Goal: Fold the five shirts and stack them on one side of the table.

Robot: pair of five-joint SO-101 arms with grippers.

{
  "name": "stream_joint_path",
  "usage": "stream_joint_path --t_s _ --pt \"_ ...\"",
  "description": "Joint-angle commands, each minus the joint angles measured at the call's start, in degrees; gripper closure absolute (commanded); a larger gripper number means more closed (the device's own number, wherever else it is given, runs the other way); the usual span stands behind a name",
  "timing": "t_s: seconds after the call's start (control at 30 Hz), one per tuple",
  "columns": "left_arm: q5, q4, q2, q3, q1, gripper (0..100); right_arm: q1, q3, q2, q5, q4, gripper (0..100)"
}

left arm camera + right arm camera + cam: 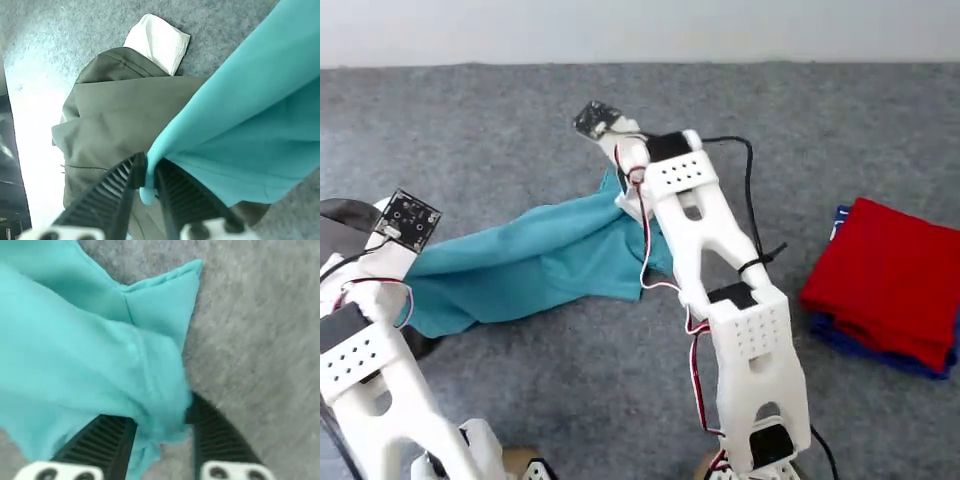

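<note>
Left end effector (148, 182): closed on an edge of the teal shirt (250, 115), which is pinched between the ribbed fingers (107, 192), pads nearly touching. From the pinch the teal cloth is fanned out away from the end effector. Directly below and beyond this end effector an olive-grey shirt (115, 120) is seen crumpled on the grey worktop (60, 35). A folded white garment (159, 41) is laid against the olive-grey shirt's far edge, touching it.

Right end effector (160, 435): letting go of the same teal shirt. A bunched fold is still between the fingers (100, 440), which are opening. A hemmed corner of the shirt is laid on the worktop just beyond this end effector.

From the high view, the teal shirt (535, 260) is stretched between the two end effectors, and most of its span is draped on the worktop between them. Well apart from the right end effector, on the side away from the left arm, a folded red shirt (890, 280) is stacked on a folded blue shirt (865, 345). Only the blue shirt's edges are exposed under the red one.
</note>
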Motion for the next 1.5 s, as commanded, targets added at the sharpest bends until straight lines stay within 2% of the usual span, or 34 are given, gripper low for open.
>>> stream_joint_path --t_s 0.0,0.2,0.33,0.73,1.1,1.47 --pt "0.70 -1.05 -1.23 -0.31 -0.09 98 -0.48 -12.92 0.92 -4.40 10.77 76.7" --pt "0.70 -1.05 -1.23 -0.31 0.18 98 -0.66 -23.91 2.86 -4.40 22.73 76.8" --pt "0.70 -1.05 -1.23 -0.31 0.18 98 -1.19 -22.68 0.22 -4.48 22.99 76.8" --pt "0.70 -1.05 -1.23 -0.22 0.18 98 -10.42 7.03 -12.18 -4.75 22.81 76.8" --pt "0.70 -0.97 -1.23 -0.22 0.26 98 -15.34 8.35 -1.80 -7.91 22.55 76.8" --pt "0.70 -0.97 -1.23 1.27 0.26 98 -15.87 4.04 5.93 -8.00 20.00 76.8"
